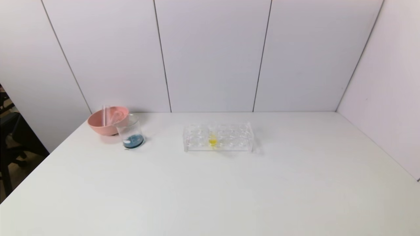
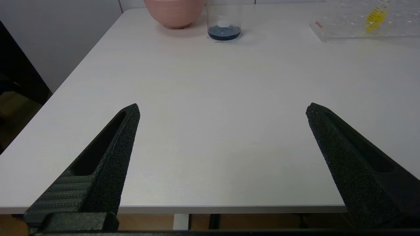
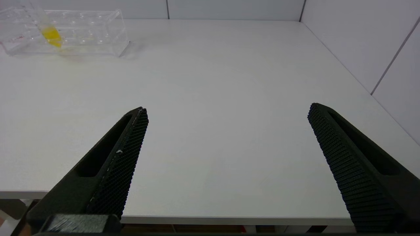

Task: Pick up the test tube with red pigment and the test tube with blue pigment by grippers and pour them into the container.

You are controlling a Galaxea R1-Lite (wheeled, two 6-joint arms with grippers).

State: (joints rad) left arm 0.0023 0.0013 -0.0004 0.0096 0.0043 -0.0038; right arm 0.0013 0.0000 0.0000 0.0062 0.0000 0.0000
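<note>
Risk, finished or not: the small clear straight-sided glass beaker (image 1: pixel 130 135), near the far left corner of the white bench (image 1: pixel 210 190), already holds a shallow dark blue-teal pool; neither the red-pigment nor the blue-pigment tube is in the rack, so reaching there again would meet only the wrong, yellow tube.
Risk, beaker: it stands just beside the pink bowl, apparently touching it; a careless arm passing there could tip the light glass and spill the dark liquid.
Risk, bowl contents: two slim clear tubes (image 1: pixel 105 115), seemingly empty, lean loosely in the rounded matte pink plastic bowl (image 1: pixel 98 124); I judge these the spent red and blue tubes, and a bump could roll them out.
Rack: clear acrylic multi-hole block (image 1: pixel 218 137), glossy and hard-edged, at the far middle of the bench.
Yellow tube: slim graduated round-bottomed clear tube (image 1: pixel 212 139) with bright yellow liquid, upright in the rack.
Left gripper (image 2: pixel 223 109): two black, rough-textured tapering fingers spread wide, holding nothing, hovering at the near edge of the bench on the left.
Right gripper (image 3: pixel 228 109): black fingers with fine ribbed pads, likewise spread wide and empty, at the near edge toward the right.
Bench surface: smooth, matte, pale.
</note>
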